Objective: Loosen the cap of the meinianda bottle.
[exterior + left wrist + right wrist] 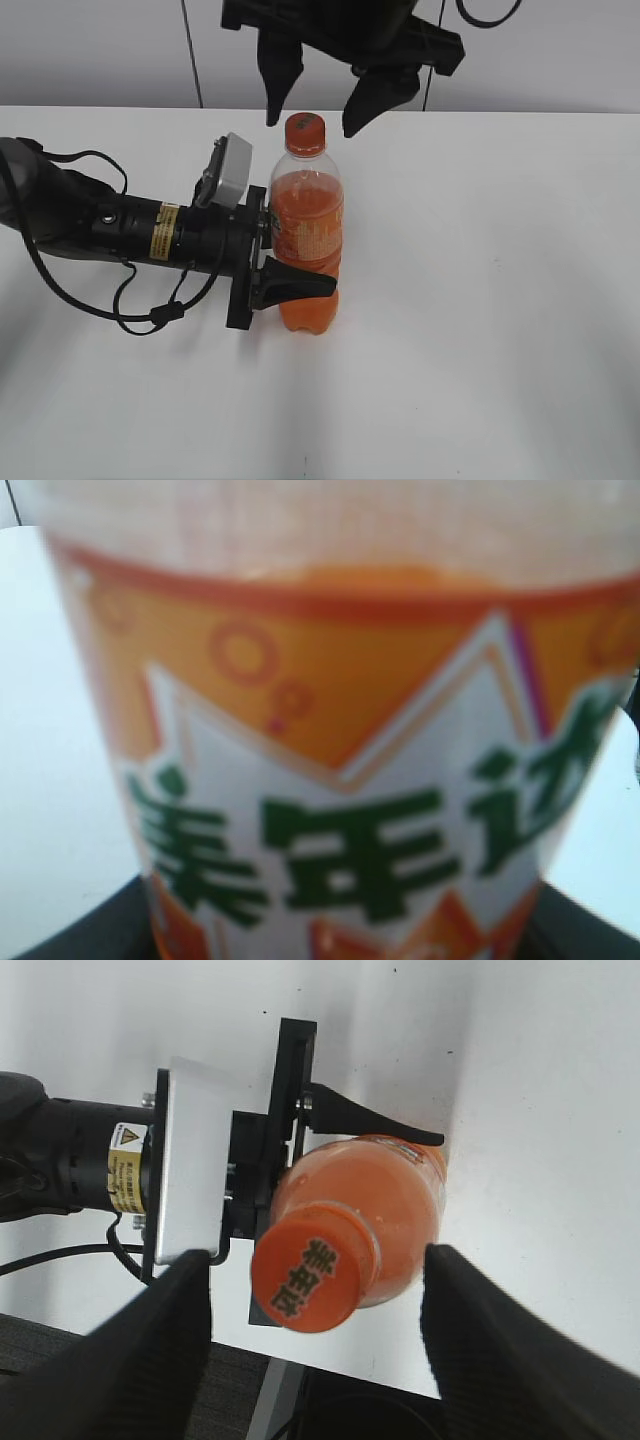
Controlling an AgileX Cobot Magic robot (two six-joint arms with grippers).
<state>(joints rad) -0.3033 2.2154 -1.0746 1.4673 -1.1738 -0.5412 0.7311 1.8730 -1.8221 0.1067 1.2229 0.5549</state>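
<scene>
The meinianda bottle [309, 240] stands upright on the white table, full of orange drink. Its orange cap [305, 131] is on the neck. My left gripper [290, 262] reaches in from the left and is shut on the bottle's waist; the left wrist view is filled by the bottle's label [350, 780]. My right gripper [313, 105] hangs open just above the cap, one finger on each side, not touching it. From the right wrist view the cap [307, 1273] sits between the spread fingers [315, 1350], over the bottle's body [375, 1200].
The left arm's black body and cables [110, 230] lie across the table's left half. The white table [480, 320] runs out to the right and front. Its edge and dark floor show in the right wrist view [300, 1390].
</scene>
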